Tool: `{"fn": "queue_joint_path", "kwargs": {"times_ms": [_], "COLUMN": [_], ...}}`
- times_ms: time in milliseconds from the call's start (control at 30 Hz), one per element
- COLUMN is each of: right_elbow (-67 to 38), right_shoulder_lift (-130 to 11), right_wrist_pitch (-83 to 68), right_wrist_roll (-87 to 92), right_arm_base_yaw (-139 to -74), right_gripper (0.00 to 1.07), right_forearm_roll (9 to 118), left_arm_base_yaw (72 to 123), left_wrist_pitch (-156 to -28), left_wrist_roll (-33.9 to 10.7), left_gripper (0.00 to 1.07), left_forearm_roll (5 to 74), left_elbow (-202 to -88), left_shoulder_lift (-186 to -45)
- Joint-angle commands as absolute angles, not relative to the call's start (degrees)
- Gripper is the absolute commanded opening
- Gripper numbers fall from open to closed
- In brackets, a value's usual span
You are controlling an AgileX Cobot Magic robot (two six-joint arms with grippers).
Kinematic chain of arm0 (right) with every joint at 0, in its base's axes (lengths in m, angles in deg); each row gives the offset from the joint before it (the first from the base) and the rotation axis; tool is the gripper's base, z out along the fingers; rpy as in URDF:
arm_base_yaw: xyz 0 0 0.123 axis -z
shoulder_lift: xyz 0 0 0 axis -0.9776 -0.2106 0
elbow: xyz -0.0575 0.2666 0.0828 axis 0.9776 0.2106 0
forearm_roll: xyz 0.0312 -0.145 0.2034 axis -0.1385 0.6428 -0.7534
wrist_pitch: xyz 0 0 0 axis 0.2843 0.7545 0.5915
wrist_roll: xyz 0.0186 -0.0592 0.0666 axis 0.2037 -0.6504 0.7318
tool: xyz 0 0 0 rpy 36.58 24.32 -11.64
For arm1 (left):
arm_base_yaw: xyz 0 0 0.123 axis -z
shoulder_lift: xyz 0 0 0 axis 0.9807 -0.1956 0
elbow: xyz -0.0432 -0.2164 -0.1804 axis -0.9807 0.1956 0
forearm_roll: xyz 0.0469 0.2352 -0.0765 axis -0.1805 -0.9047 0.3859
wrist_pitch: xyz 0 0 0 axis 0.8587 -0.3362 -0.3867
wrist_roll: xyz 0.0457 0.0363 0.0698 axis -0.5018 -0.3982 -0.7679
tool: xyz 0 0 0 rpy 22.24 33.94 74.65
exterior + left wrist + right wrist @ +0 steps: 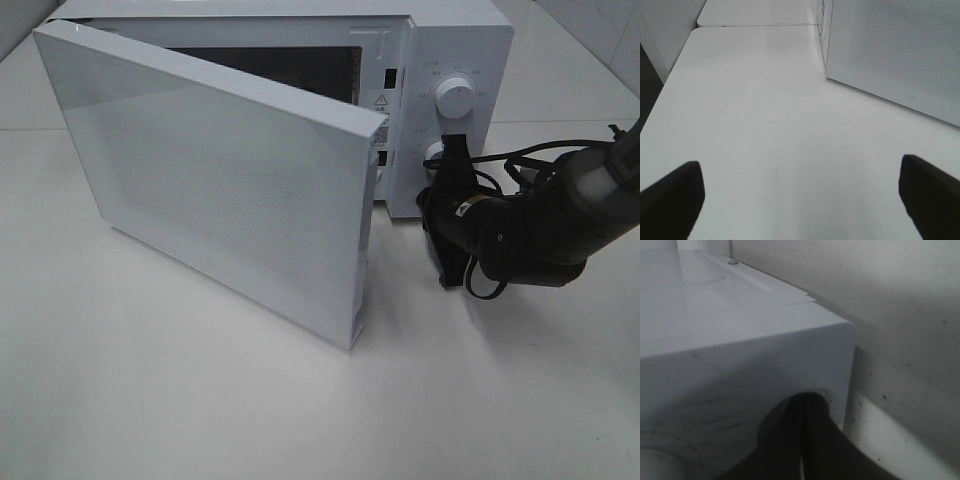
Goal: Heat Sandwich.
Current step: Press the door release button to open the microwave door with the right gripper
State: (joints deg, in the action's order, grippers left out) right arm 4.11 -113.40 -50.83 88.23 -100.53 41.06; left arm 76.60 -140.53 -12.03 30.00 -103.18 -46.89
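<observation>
The left fingers (675, 200) stand wide apart over the white surface (765, 125), the open microwave door (900, 55) just ahead of them. The right fingers (815, 440), nearly together with a thin seam between, sit at the lower dial (433, 152) of the microwave (450, 50); whether they pinch it cannot be told. The sandwich shows in no view.

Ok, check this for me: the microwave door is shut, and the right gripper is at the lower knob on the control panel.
One thing is wrong. The microwave door is partly open, not shut, as the exterior high view shows. The rest holds: the right gripper is at the lower knob on the control panel.
</observation>
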Motion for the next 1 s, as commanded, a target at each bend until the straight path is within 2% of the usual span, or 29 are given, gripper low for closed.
{"fn": "queue_joint_path", "kwargs": {"times_ms": [33,400,833,1000], "right_elbow": [-2.7,-2.1,3.8,7.7], "right_shoulder_lift": [-113.3,-112.7,-108.8,-106.2], "right_wrist_pitch": [-64.9,-60.4,-46.1,-45.0], "right_wrist_roll": [86.6,86.3,86.5,86.9], "right_arm_base_yaw": [-98.5,-98.5,-98.5,-98.5], "right_gripper": [0.01,0.00,0.00,0.00], "right_forearm_roll": [42.6,43.0,45.2,46.2], "left_arm_base_yaw": [76.5,76.5,76.5,76.5], "left_wrist_pitch": [-140.0,-140.0,-140.0,-140.0], "left_wrist_roll": [-11.7,-11.7,-11.7,-11.7], "left_gripper": [1.01,1.01,1.01,1.01], "left_forearm_roll": [30.1,30.1,30.1,30.1], "left_elbow": [-103.0,-103.0,-103.0,-103.0], "left_shoulder_lift": [-45.3,-45.3,-45.3,-45.3]}}
